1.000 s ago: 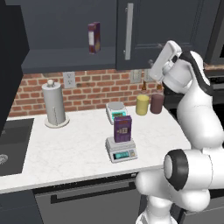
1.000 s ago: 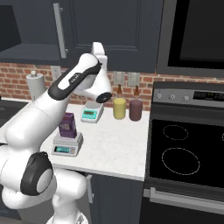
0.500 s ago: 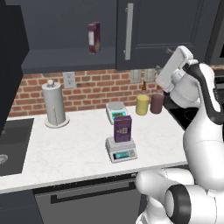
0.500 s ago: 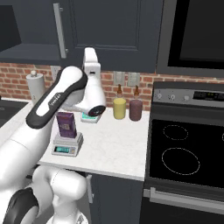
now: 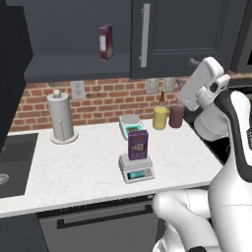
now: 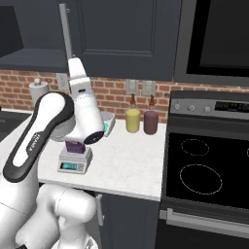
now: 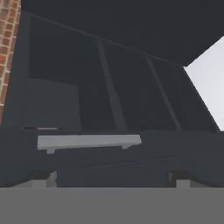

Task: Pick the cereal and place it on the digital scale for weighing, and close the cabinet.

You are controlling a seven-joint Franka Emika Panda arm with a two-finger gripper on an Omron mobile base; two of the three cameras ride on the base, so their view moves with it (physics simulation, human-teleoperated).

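1. At the far left of your left base view, the paper towel roll stands upright on the white table, toward 9 o'clock from the scales.
2. Above it, the maroon box stands on the open shelf of the cabinet; no writing on it can be read.
3. At the middle, the cereal stands upright on the digital scale. It's a dark purple box with a small pale label, whose print is too small to read. The scale is low and light grey, with a green display on its sloped front.
4. Just behind, at 12 o'clock, you have the smaller white scale.
5. Toward 2 o'clock stand the yellow canister and the plum canister, side by side.
6. At the right, your arm is raised, wrist angled up toward the cabinet door beside the silver handle.
7. The tool's fingers are spread wide, pinching nothing; in the hand view it faces dark cabinet panels and a grey bar.
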